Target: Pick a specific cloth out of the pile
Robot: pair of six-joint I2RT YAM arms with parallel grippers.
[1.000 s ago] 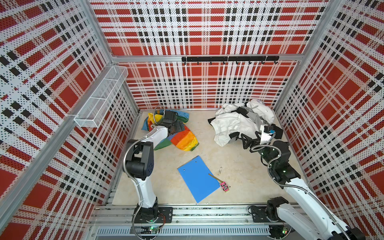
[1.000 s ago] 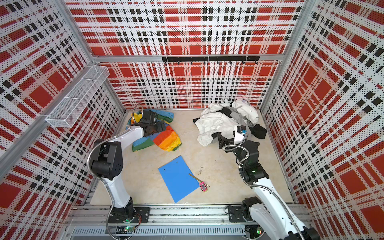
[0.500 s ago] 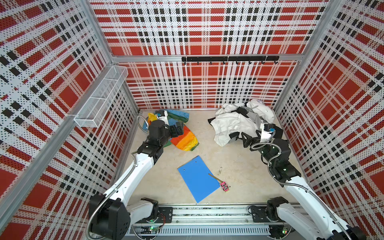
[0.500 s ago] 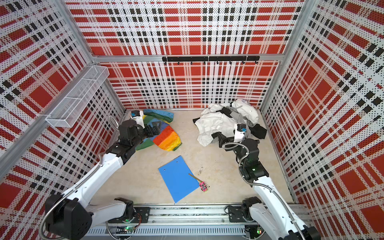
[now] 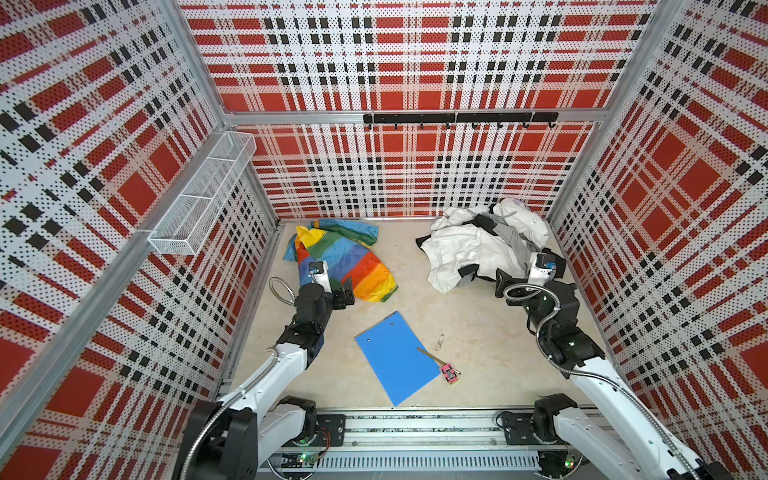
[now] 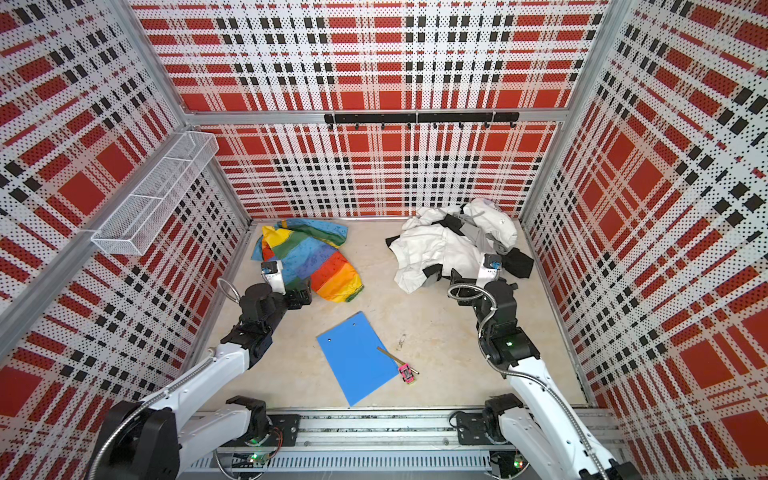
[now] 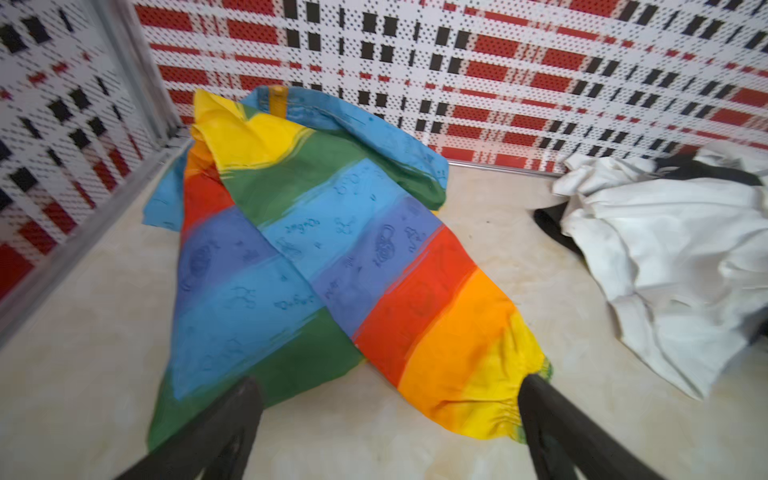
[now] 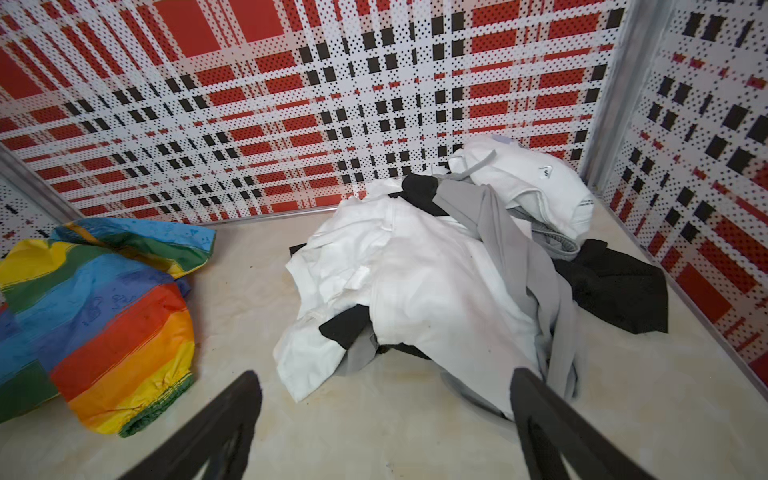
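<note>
The rainbow cloth (image 5: 353, 262) (image 6: 320, 257) lies crumpled on the floor at the back left, apart from the pile. My left gripper (image 5: 332, 284) (image 6: 293, 286) hangs open at the cloth's near edge. In the left wrist view its jaws (image 7: 388, 382) frame the cloth's (image 7: 332, 232) green and yellow hems with nothing between them. The pile (image 5: 469, 249) (image 6: 440, 249) of white, grey and black garments sits at the back right. My right gripper (image 5: 523, 276) (image 6: 482, 278) stands open just in front of it. The right wrist view shows its jaws (image 8: 385, 376) empty over bare floor below the pile (image 8: 436, 282).
A flat blue board (image 5: 395, 357) lies front centre, with a thin stick and a small pink toy (image 5: 449, 372) at its right edge. A wire basket (image 5: 203, 195) hangs on the left wall and a black hook rail (image 5: 457, 118) on the back wall. Plaid walls enclose the floor.
My left gripper has drawn back from over the cloth to its near edge, and that arm's elbow has dropped low toward the front. The right arm has barely moved.
</note>
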